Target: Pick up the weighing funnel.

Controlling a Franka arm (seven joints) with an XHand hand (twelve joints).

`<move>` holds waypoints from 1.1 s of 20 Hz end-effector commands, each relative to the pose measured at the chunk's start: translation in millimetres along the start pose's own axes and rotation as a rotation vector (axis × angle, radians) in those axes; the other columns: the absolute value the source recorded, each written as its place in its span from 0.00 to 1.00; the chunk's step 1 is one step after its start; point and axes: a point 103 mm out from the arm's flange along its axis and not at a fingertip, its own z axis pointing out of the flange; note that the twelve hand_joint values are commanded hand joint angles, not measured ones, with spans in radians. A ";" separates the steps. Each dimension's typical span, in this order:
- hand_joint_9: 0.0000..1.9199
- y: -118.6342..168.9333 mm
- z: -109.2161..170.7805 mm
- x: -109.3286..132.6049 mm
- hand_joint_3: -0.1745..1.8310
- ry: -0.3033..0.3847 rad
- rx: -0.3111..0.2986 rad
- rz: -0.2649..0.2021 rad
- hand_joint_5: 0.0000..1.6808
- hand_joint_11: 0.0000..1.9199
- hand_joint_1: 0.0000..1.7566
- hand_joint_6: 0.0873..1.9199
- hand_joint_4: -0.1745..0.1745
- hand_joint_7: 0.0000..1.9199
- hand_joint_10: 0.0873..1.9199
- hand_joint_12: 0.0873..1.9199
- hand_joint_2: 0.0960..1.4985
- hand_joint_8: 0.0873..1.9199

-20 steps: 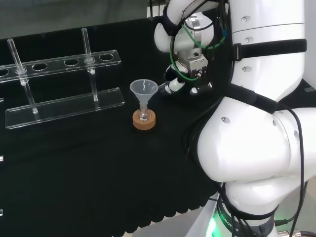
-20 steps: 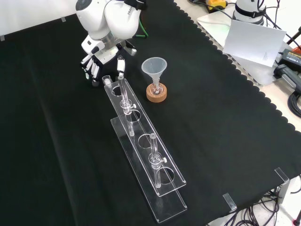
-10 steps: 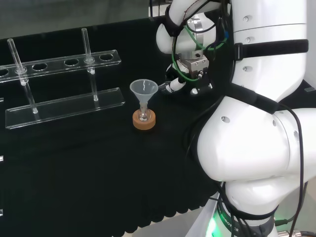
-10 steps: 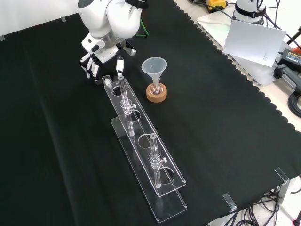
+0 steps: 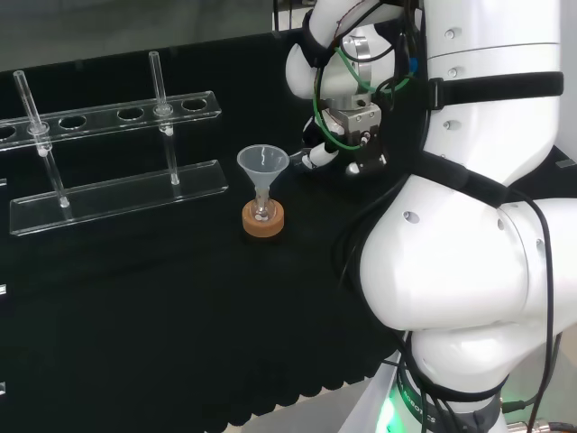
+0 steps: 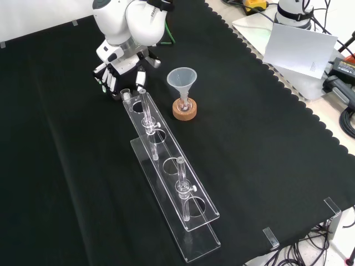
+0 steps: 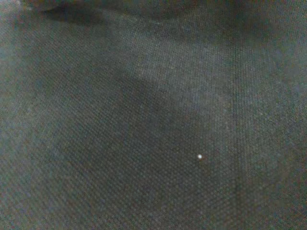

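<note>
Lifted slightly since a second ago, my hand hangs over the tabletop at the rack's far end. Its fingers point down, apart from the thumb and clamped on nothing I can see. In the head view a faint clear piece, seemingly the weighing funnel, sits just beside a fingertip, right of the funnel.

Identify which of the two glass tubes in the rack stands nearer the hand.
The tube at the end of the rack beside the hand, higher in the front view; the other tube stands farther along the rack.
</note>
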 end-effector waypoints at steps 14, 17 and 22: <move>0.44 3.3 1.3 2.7 0.19 0.013 -0.056 0.019 0.65 0.04 0.43 0.28 1.00 0.63 0.14 0.77 0.50 0.24; 0.45 4.1 2.1 3.1 0.19 0.014 -0.061 0.021 0.65 0.05 0.43 0.28 1.00 0.63 0.13 0.77 0.49 0.24; 0.46 5.9 1.7 3.5 0.23 0.014 -0.067 0.018 0.67 0.06 0.44 0.26 1.00 0.65 0.12 0.76 0.47 0.23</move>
